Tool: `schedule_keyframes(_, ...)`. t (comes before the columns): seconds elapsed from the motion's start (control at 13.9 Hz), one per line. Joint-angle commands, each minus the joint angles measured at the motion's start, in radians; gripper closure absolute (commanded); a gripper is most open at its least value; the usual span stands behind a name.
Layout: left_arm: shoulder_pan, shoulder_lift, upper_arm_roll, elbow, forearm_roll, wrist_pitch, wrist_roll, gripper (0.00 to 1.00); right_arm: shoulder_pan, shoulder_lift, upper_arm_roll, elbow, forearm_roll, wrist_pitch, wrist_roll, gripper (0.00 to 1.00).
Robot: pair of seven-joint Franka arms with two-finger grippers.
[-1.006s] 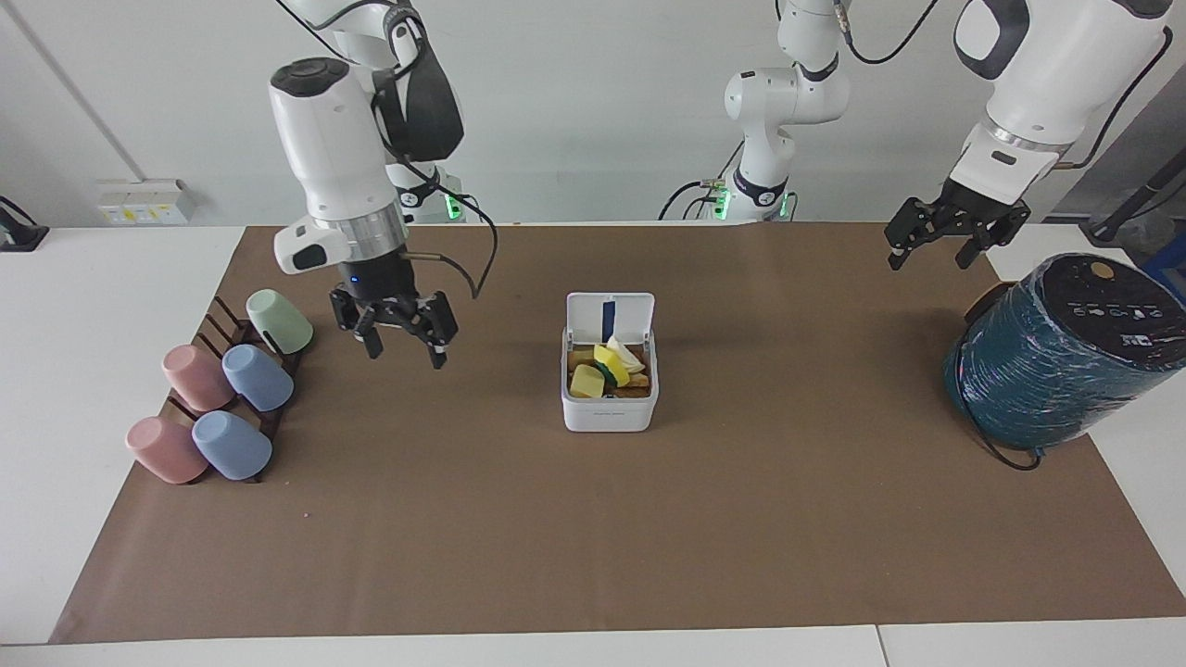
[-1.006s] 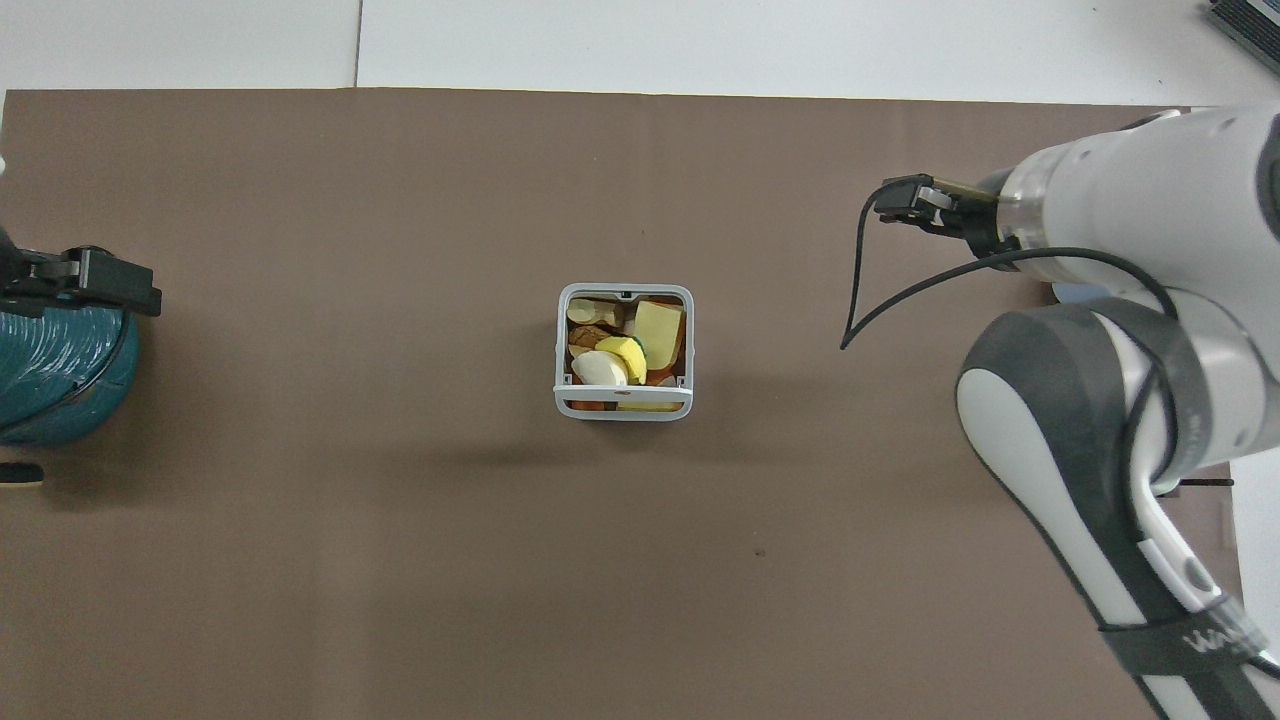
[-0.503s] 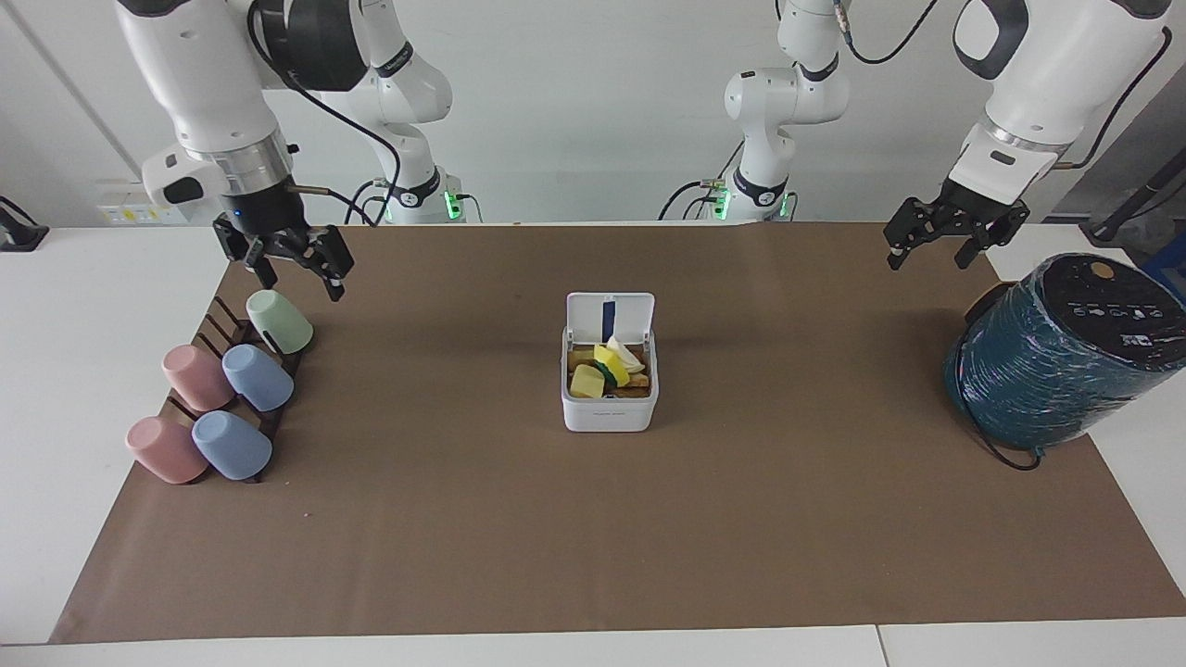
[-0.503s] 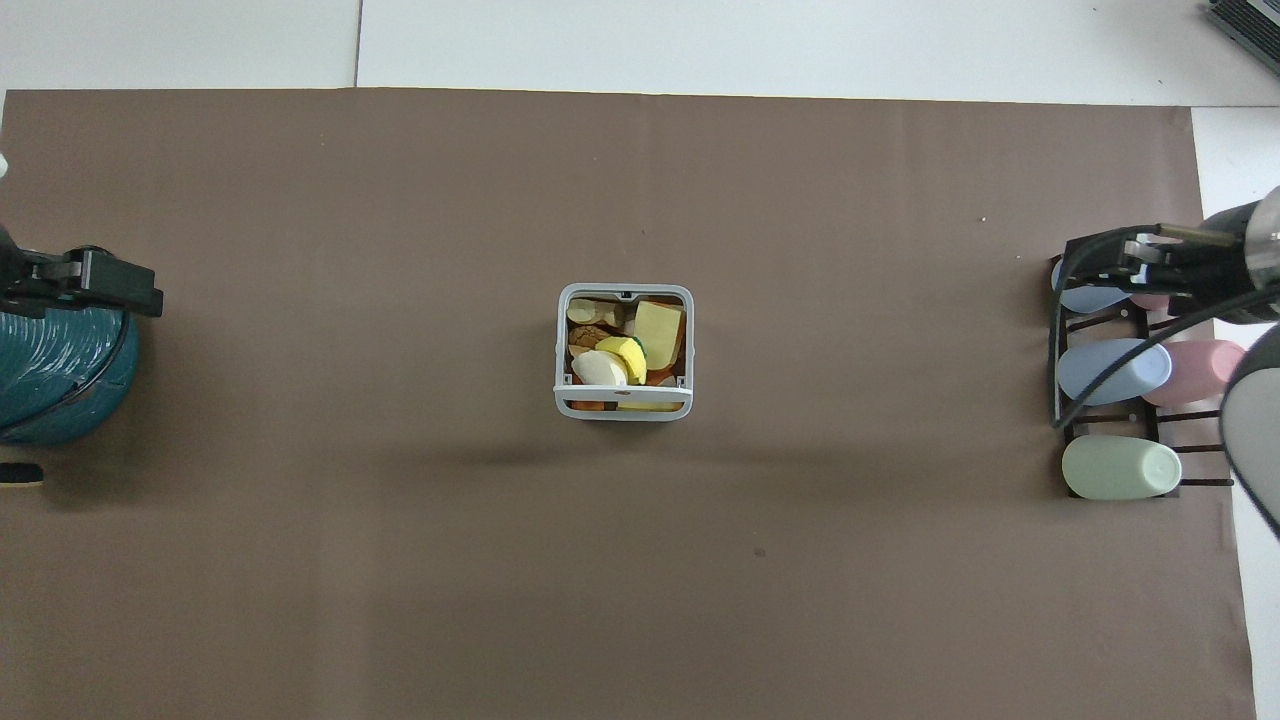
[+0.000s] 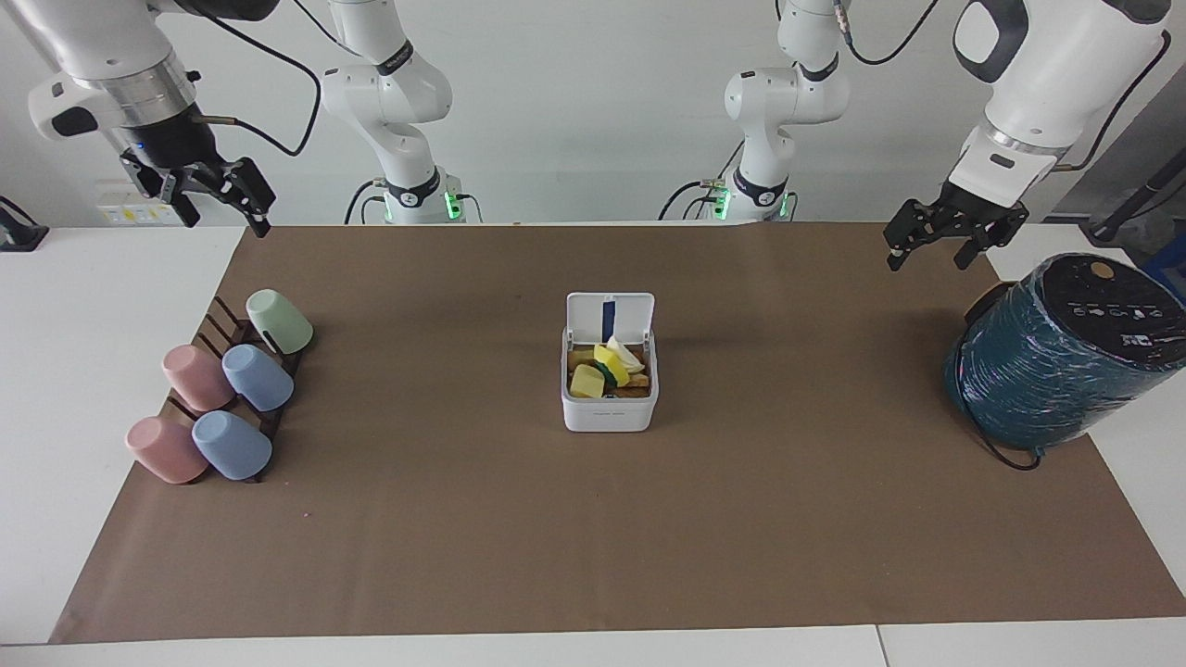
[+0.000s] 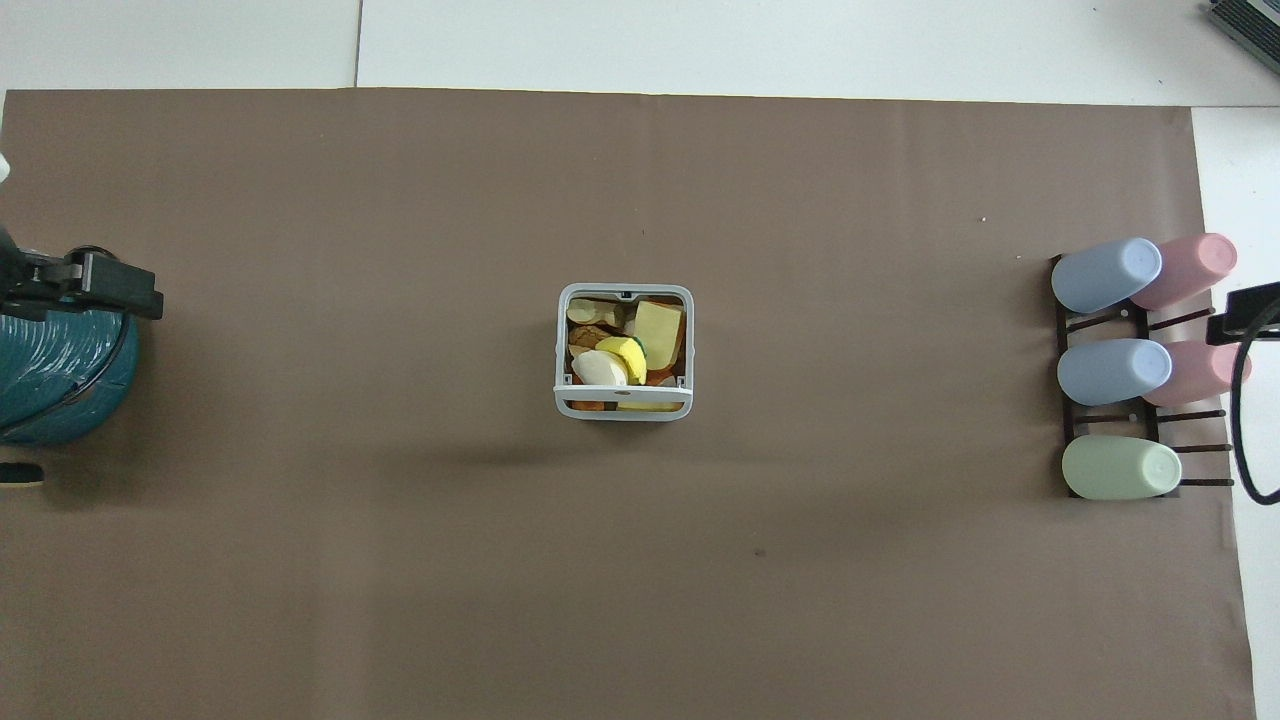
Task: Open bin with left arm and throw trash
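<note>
In the overhead view the right gripper point(image 6: 1245, 318) is cut off at the picture's edge, only a dark tip and a loop of cable showing beside the cup rack point(image 6: 1120, 410), and the left gripper point(image 6: 95, 290) shows only as a black piece over the teal wrapped cylinder point(image 6: 55, 385), itself cropped by the frame. The facing view shows them whole: the right gripper point(image 5: 215, 199) hangs high over the corner of the brown mat point(image 5: 593, 519) at the right arm's end of the table, its fingers spread and holding nothing; the left gripper point(image 5: 936, 243) hangs over the mat's edge near the cylinder point(image 5: 1066, 357), fingers likewise spread and empty. The bin point(image 5: 609, 412) stands at the middle of the mat with its lid point(image 5: 610, 318) raised upright on the side nearer the robots. The trash point(image 5: 607, 371) lies inside it, yellow, cream and orange-brown scraps heaped together; how many pieces lie beneath cannot be made out. Pastel cups point(image 5: 227, 398) lie tipped on the rack toward the right arm's end. The mat covers a white table point(image 5: 56, 371), with a plain pale wall at the robots' end.
</note>
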Motion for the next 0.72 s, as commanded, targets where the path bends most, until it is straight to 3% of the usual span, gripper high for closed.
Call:
schedule_keyframes(0.0, 0.009, -0.039, -0.004, -0.057, 0.005, 0.018, 0.017, 0.00, 0.012, -0.011, -0.003, -0.015, 0.003, -0.010, -0.014, 0.00)
schedule_keyframes(0.65, 0.009, -0.045, -0.002, -0.063, 0.005, 0.016, 0.011, 0.00, 0.029, -0.012, -0.002, -0.036, 0.003, 0.003, -0.008, 0.00)
